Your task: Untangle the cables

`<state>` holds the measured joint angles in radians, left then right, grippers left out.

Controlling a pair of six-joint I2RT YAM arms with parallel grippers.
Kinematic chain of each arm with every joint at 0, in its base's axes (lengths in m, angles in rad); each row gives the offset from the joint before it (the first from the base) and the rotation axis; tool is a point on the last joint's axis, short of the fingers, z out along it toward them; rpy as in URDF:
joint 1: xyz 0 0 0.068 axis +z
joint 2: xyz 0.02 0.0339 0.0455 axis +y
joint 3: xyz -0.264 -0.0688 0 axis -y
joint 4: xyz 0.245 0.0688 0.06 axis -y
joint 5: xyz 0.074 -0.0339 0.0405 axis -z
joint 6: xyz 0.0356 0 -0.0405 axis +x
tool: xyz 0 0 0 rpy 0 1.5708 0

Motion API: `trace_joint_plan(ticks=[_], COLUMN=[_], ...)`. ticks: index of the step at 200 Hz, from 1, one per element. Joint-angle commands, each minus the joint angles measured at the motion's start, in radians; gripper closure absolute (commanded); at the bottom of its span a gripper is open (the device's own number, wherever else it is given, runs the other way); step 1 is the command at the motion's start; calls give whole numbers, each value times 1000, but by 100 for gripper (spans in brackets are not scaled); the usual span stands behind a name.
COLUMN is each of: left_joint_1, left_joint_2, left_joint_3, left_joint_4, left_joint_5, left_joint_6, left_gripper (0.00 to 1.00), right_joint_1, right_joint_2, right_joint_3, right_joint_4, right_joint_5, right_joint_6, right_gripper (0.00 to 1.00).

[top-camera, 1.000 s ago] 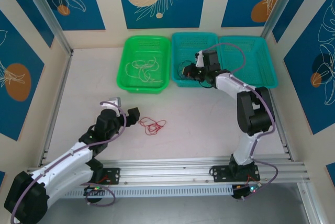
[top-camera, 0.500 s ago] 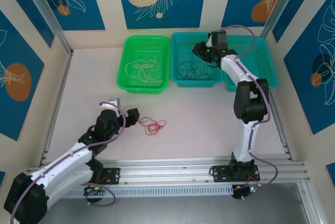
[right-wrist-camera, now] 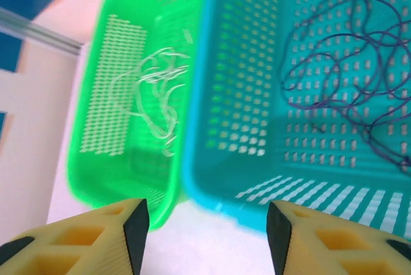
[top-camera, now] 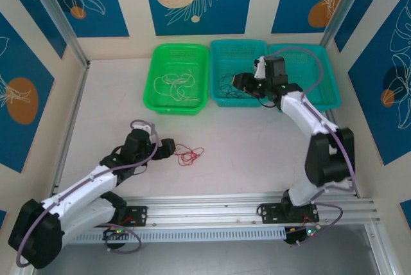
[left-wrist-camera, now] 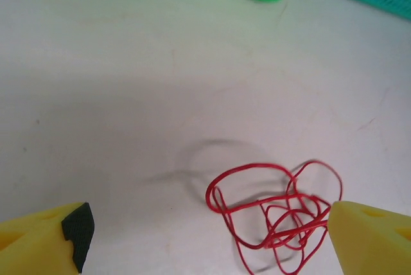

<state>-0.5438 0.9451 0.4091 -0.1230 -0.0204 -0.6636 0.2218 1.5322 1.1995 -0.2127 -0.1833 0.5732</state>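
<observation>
While left gripper (left-wrist-camera: 205, 220) and right gripper (right-wrist-camera: 207, 223) gape empty, three tangles lie apart: white cables (top-camera: 174, 85) in one green basket (top-camera: 172, 110), dark cables (top-camera: 230, 87) in one of two teal baskets (top-camera: 237, 47), red cables (left-wrist-camera: 276, 214) on the table (top-camera: 257, 146).

My left gripper (top-camera: 168, 147): beside red cables (top-camera: 189, 155) on table (top-camera: 257, 143).
My right gripper (top-camera: 244, 82): over middle basket (top-camera: 237, 43), black cables (top-camera: 228, 86) inside.

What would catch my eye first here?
A bright red cable tangle lies on the white table, just ahead of the left arm's open yellow fingers. At the far edge sit a green basket holding whitish cables and a teal basket holding dark cables, with the right arm's fingers over it.
</observation>
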Motion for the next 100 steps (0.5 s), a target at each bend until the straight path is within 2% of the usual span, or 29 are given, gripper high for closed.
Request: trace_joint_plan(ticks=[1,21,43,70,100], left_joint_1=[13,14,15,16,16], left_joint_2=[75,158,242,328,345], left_joint_3=[63,104,125,147,129], left_joint_4=[-29,-2,62,91,94], left_joint_5=[68,97,150,191,171], left_joint_6=[-24,-22,-30,-51,-74], left_gripper=[8,15,21,37,47], right_joint_1=[96,224,350,478,545], right_joint_2=[-159,-258,-265,-152,42], right_joint_3=[-121,-244,-310,-288,-195], right_joint_4=[16,-2,-32,-40,-17], right_joint_5=[44,123,130,81,-8], right_joint_6=[-50,-50,1,22,8], right_gripper=[47,47,47,42,37])
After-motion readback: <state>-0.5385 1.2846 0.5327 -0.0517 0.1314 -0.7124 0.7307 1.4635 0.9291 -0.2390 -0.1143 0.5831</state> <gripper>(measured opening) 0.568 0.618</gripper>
